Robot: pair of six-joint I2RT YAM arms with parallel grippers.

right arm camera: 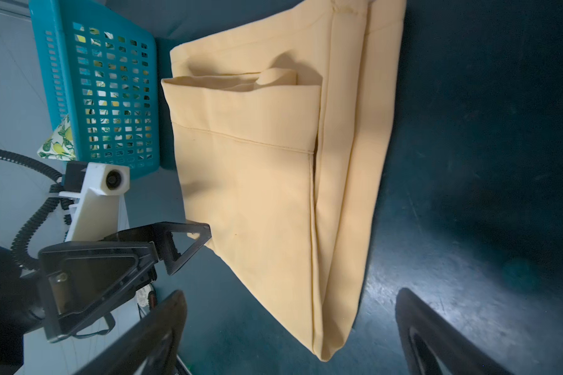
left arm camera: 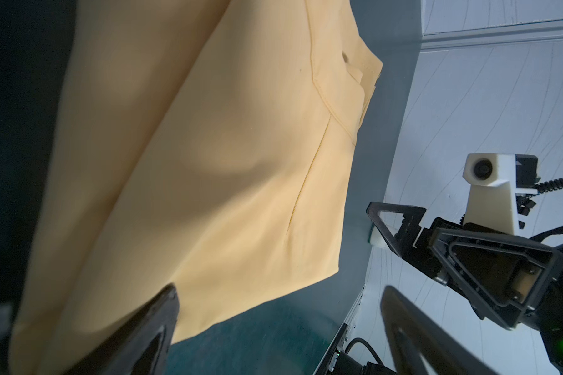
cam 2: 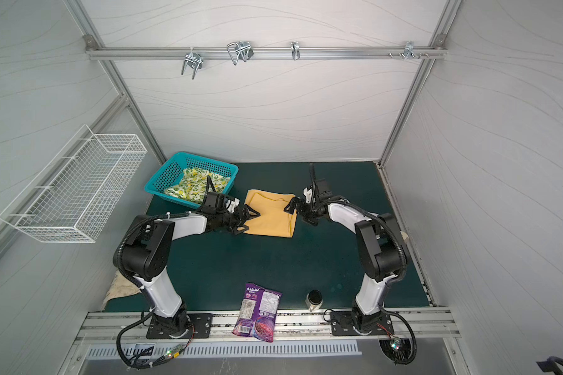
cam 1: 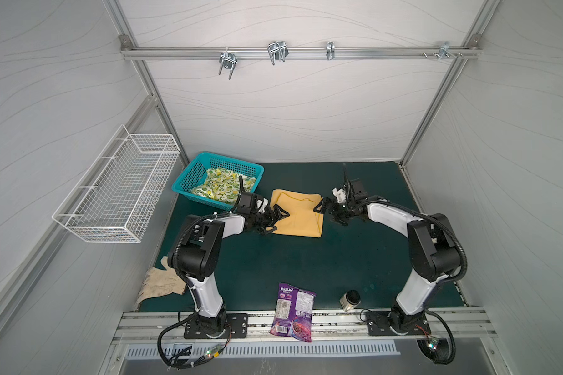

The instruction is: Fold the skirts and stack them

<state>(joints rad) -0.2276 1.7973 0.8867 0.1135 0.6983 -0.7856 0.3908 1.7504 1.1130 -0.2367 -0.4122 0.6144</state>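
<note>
Between my left gripper [cam 1: 278,222] and right gripper [cam 1: 325,216], both spread wide, the mustard skirt [cam 1: 301,216] lies folded flat; snack bag and small jar toward me.

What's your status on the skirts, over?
Left pincer and right pincer open, flanking yellow skirt, gripping nothing. It lies folded on mat; lemon skirt in teal basket. Snack bag at near edge, clear.

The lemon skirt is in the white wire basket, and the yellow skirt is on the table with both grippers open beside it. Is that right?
Not quite: the lemon skirt is in the teal plastic basket, as both top views show. The yellow skirt is on the table, with the left gripper and right gripper open beside it.
</note>
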